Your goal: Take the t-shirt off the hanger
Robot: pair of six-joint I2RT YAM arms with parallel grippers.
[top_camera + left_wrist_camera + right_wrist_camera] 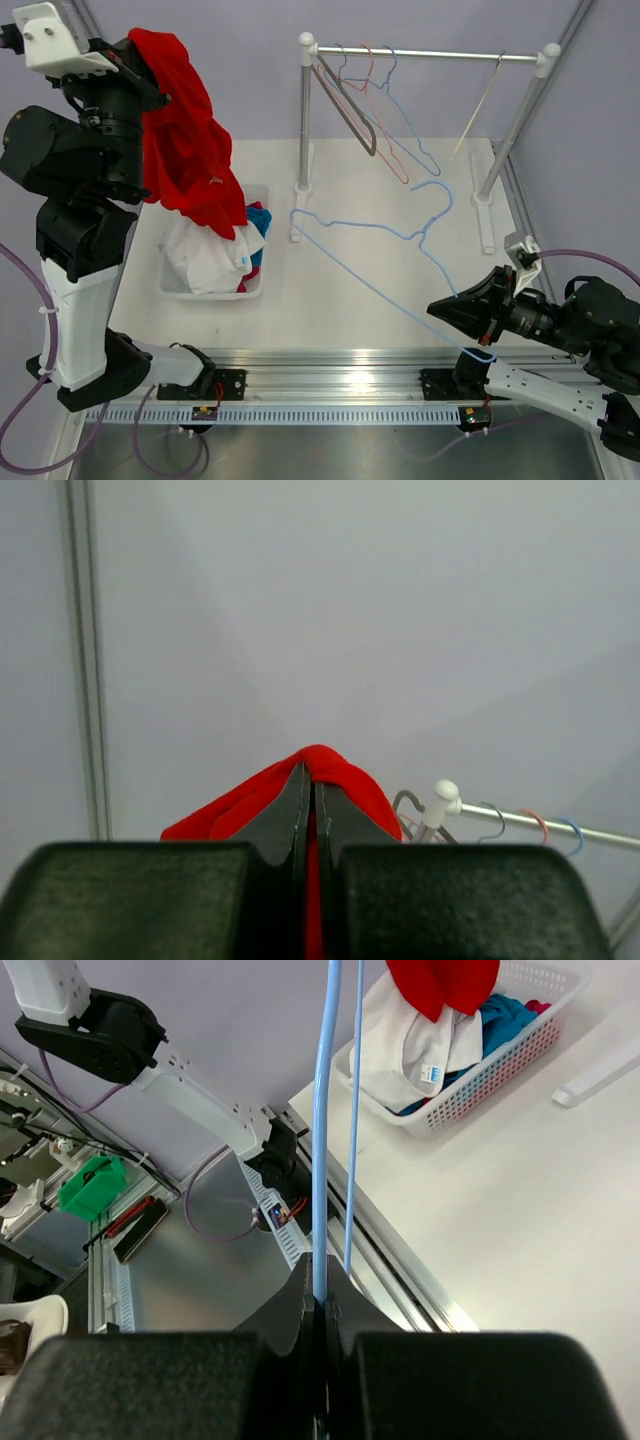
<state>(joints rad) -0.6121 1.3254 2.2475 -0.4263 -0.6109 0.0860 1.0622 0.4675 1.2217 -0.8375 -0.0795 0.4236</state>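
A red t-shirt (185, 140) hangs from my left gripper (150, 75), raised high at the far left above the basket. In the left wrist view the jaws are shut on a fold of the red t-shirt (335, 772). The light blue hanger (400, 235) carries no cloth and slants over the middle of the table. My right gripper (445, 308) at the near right is shut on its lower end. The right wrist view shows the blue hanger wire (322, 1130) pinched between the closed jaws of the right gripper (320, 1295).
A white basket (172, 288) holding white, blue and red clothes stands under the shirt. A clothes rail (425, 53) at the back carries several bare hangers. An aluminium rail (330, 372) runs along the near edge.
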